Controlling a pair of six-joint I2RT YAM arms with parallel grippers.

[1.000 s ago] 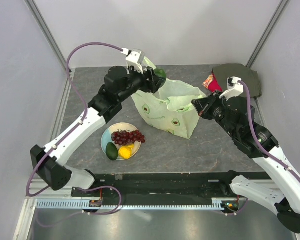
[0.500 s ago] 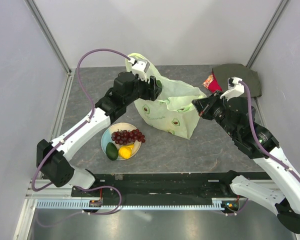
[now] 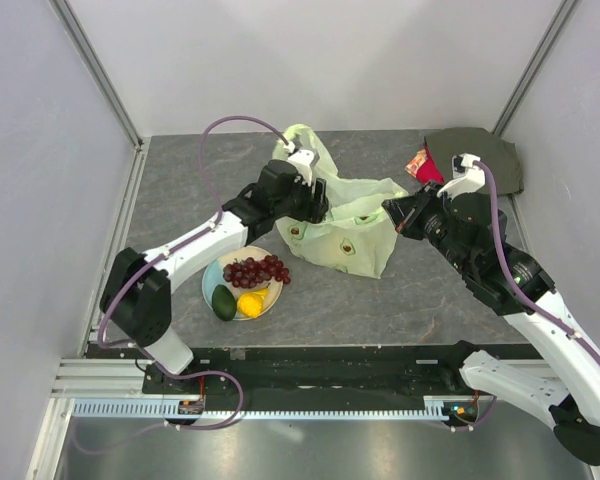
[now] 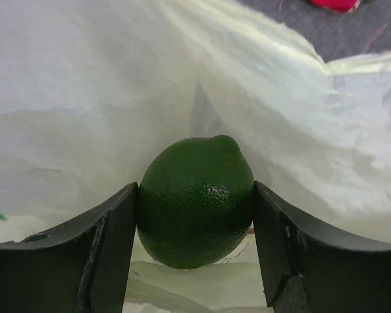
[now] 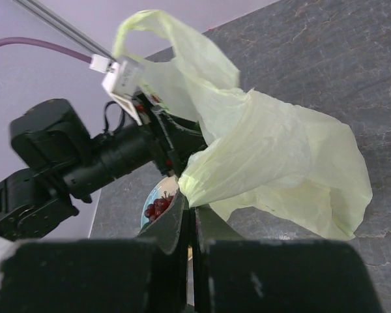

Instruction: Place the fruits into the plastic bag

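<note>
Left gripper: the left gripper (image 4: 195, 189) has its two dark fingers spread wide and clamped on either side of a round, dark green lime (image 4: 195, 212), one finger flat against each flank.
Held fruit: the lime sits inside the mouth of the plastic bag (image 3: 355, 228), with pale film billowing behind and below it in the left wrist view.
Right gripper: the right gripper (image 3: 392, 212) has its fingers pressed together on a fold of the bag's rim, pinching the thin film and holding that side up.
Plastic bag: pale green and translucent, printed with small avocados, it stands slumped at mid-table between the two arms; one loop handle (image 3: 298, 140) rises behind the left wrist.
Plate: a pale round plate (image 3: 208, 283) lies on the grey table (image 3: 380, 300) near the front edge, just beside the bag's near-left corner.
Fruit on the plate: a dark red grape bunch (image 3: 258, 271) spills over the rim towards the bag, with a yellow lemon (image 3: 249, 303) and an avocado (image 3: 223, 301) touching side by side below it.
Far right corner: a dark green cloth (image 3: 490, 155) lies against the wall, a red item (image 3: 421, 165) at its left edge; what that item is cannot be told.
</note>
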